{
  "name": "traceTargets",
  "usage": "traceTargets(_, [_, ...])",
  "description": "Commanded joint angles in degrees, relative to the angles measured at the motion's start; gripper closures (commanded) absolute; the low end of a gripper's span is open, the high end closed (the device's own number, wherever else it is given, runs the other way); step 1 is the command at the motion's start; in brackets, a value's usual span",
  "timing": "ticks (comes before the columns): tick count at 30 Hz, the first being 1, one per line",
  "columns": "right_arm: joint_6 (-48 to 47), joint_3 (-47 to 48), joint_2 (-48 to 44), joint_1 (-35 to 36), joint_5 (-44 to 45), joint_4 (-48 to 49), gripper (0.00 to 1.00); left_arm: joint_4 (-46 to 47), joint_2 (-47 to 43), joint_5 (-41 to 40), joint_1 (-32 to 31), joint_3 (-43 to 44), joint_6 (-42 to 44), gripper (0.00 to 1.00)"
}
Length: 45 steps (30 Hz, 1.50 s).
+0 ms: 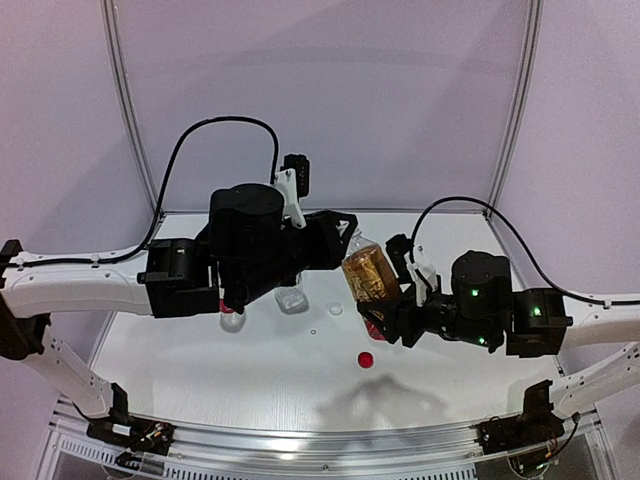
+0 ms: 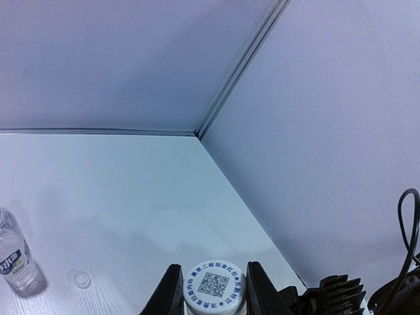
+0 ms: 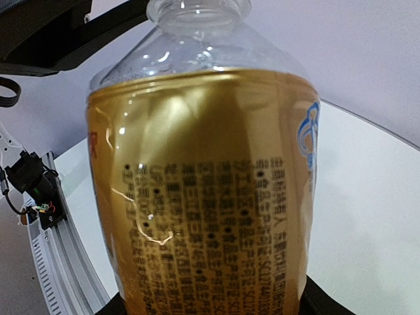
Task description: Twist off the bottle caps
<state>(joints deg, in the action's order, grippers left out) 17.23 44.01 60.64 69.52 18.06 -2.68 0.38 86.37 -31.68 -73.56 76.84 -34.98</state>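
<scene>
My right gripper [image 1: 388,322] is shut on the lower body of the amber bottle [image 1: 367,274] with the gold label [image 3: 210,197] and holds it tilted above the table. My left gripper [image 1: 349,231] is at the bottle's neck, its fingers [image 2: 169,292] shut on either side of the blue-and-white cap [image 2: 213,287]. A red cap [image 1: 367,359] lies on the table in front. A clear bottle with a green-blue label [image 2: 14,259] stands under the left arm [image 1: 291,299]. A bottle with a red label [image 1: 231,317] is mostly hidden by the left arm.
A small pale round cap [image 1: 335,309] lies on the table beside the clear bottle, also in the left wrist view [image 2: 82,279]. Walls close the white table [image 1: 250,370] at the back and sides. A metal rail [image 1: 300,440] runs along the near edge.
</scene>
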Motion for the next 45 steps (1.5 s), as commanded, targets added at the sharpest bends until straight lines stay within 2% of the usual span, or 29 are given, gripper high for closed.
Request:
traceTargets(1, [5.17, 0.99, 1.66, -1.57, 10.29, -6.16, 1.0, -2.98, -2.05, -0.04, -5.92, 0.51, -0.17, 0.84])
traceTargets(6, [5.18, 1.5, 2.54, -1.57, 10.09, -6.52, 1.0, -0.86, -4.46, 4.61, -6.16, -0.92, 2.26, 0.59])
traceTargets(10, [5.09, 1.44, 2.19, -1.58, 9.33, -6.46, 1.0, 1.67, -8.44, 4.1, -6.16, -5.03, 5.47, 0.4])
traceTargets(16, [4.57, 0.93, 0.92, -1.57, 6.71, -5.4, 1.0, 3.97, -17.22, 1.6, -5.51, -12.66, 10.22, 0.27])
traceTargets(19, [2.96, 0.12, 0.02, -1.56, 0.28, -2.44, 1.0, 5.57, -21.05, 6.24, -3.7, -16.24, 14.38, 0.26])
traceTargets(25, [0.29, -2.69, -2.82, -1.58, -19.42, 5.65, 1.0, 12.47, -25.37, 29.7, 5.74, -22.86, 14.25, 0.2])
traceTargets(30, [-0.01, -4.54, -5.33, -1.53, -25.96, 9.32, 1.0, 15.83, -24.42, 40.17, 8.3, -23.2, 14.39, 0.19])
traceTargets(36, [0.0, -4.9, -5.8, -1.52, -31.87, 11.04, 1.0, 16.63, -20.01, 44.24, 8.43, -20.21, 15.52, 0.19])
traceTargets(45, [0.08, -4.77, -5.58, -1.55, -32.83, 11.08, 1.0, 18.4, -15.09, 46.01, 8.78, -16.78, 15.03, 0.22])
